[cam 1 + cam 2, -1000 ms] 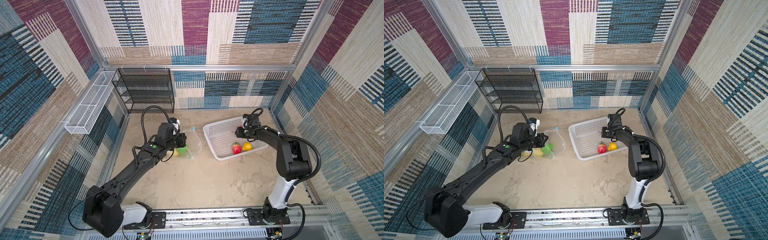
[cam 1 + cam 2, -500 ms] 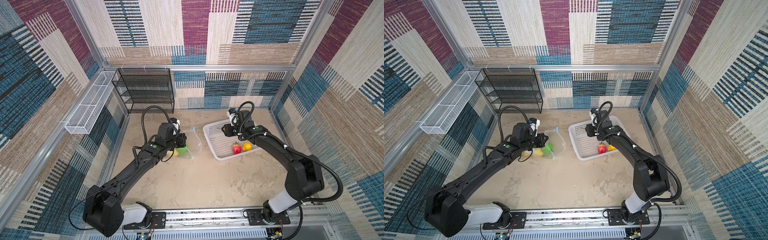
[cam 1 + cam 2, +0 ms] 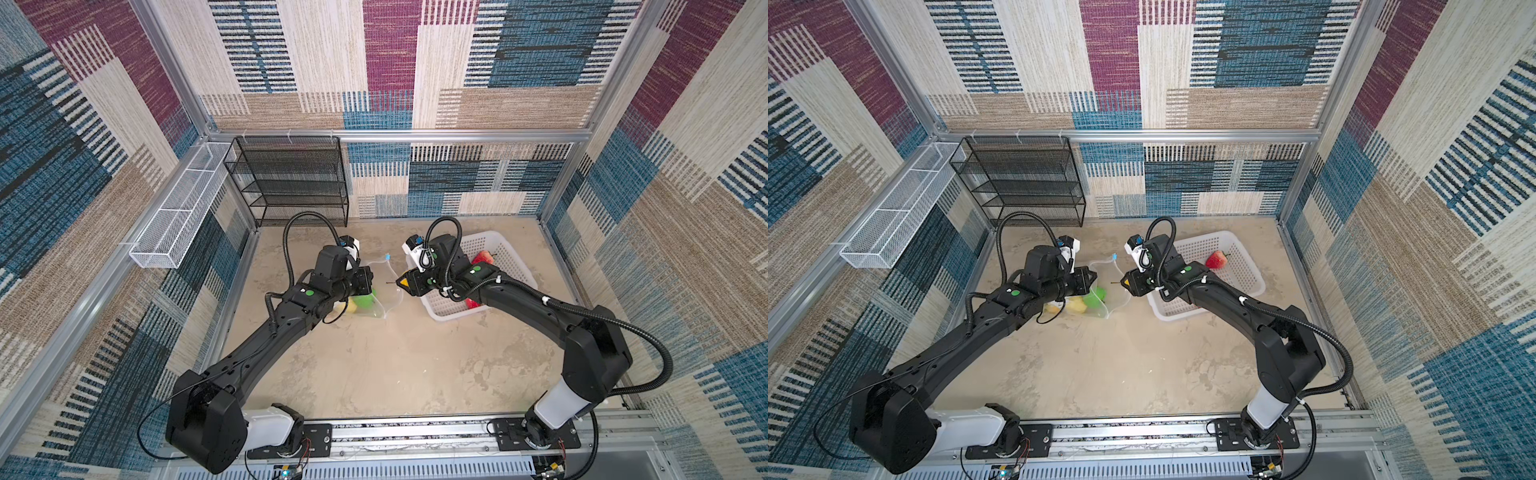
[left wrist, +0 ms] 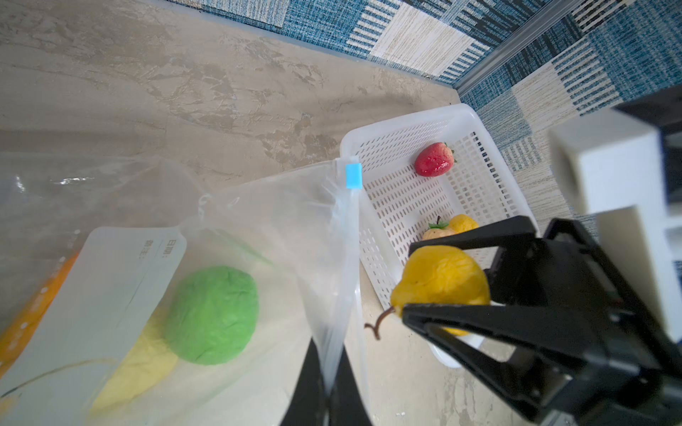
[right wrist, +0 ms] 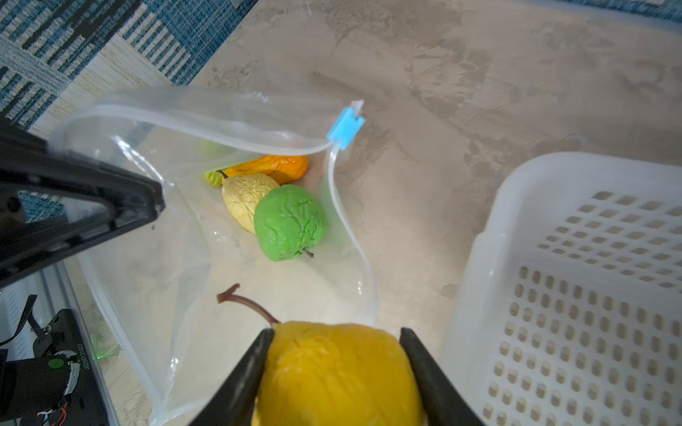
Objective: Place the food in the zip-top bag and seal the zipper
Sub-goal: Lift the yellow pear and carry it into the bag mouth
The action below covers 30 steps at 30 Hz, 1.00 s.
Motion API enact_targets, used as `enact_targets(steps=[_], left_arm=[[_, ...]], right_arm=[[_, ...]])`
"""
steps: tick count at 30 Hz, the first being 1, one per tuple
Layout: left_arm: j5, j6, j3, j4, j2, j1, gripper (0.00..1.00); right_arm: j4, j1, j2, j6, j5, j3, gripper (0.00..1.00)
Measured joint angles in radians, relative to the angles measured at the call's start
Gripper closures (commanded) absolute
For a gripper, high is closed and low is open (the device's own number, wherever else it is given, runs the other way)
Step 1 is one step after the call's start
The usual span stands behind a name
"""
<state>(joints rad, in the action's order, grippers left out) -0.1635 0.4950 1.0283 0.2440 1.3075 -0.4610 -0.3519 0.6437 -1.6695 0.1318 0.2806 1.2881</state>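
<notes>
The right end effector (image 5: 336, 333) grasps a yellow pear (image 5: 336, 372) across its belly, jaws held apart by the fruit, stem leading. It hangs between the basket (image 5: 476, 258) and the bag (image 5: 177, 265). The bag's mouth lies straight ahead of it, toward the left edge of the bench (image 3: 374, 365), and the pear's long axis points into that opening. The coming move therefore looks like a short push forward and down, then a release.

The left end effector (image 4: 326, 387) is clenched on the zipper (image 5: 347, 236), lifting one lip so the mouth gapes. The blue slider (image 5: 345, 128) sits at the far end of the track, clear of the path. Inside the bag a green apple (image 5: 289, 223), a pale pear (image 5: 245, 201) and an orange piece (image 5: 276, 166) lie close together.

A strawberry (image 4: 433, 159) lies in the far part of the basket, and a yellow-orange fruit (image 4: 452, 225) beside another fruit near its front side. The bench is flat, mottled beige. Patterned fabric walls close it in, with a black wire rack (image 3: 291, 183) at the far edge
</notes>
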Motion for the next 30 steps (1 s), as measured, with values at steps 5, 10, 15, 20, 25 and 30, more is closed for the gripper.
enact_targets(steps=[5, 10, 15, 20, 25, 30], left_arm=[[0.000, 0.000, 0.000, 0.000, -0.001, -0.001, 1.00], [-0.001, 0.000, 0.000, 0.000, -0.005, -0.001, 1.00], [-0.001, 0.000, 0.000, 0.000, -0.006, -0.001, 1.00], [-0.001, 0.000, 0.000, 0.000, -0.006, -0.001, 1.00], [-0.001, 0.000, 0.000, 0.000, -0.007, -0.001, 1.00], [0.002, 0.000, -0.002, 0.001, -0.021, -0.001, 1.00]], right_arm=[[0.034, 0.040, -0.075, 0.045, -0.004, 0.044, 0.53], [0.093, 0.055, -0.131, 0.101, -0.013, 0.061, 0.53], [0.148, 0.063, -0.171, 0.160, -0.027, 0.056, 0.51], [0.190, 0.073, -0.199, 0.193, -0.025, 0.054, 0.44], [0.195, 0.076, -0.210, 0.207, -0.018, 0.055, 0.32], [0.200, 0.076, -0.171, 0.207, -0.003, 0.038, 0.25]])
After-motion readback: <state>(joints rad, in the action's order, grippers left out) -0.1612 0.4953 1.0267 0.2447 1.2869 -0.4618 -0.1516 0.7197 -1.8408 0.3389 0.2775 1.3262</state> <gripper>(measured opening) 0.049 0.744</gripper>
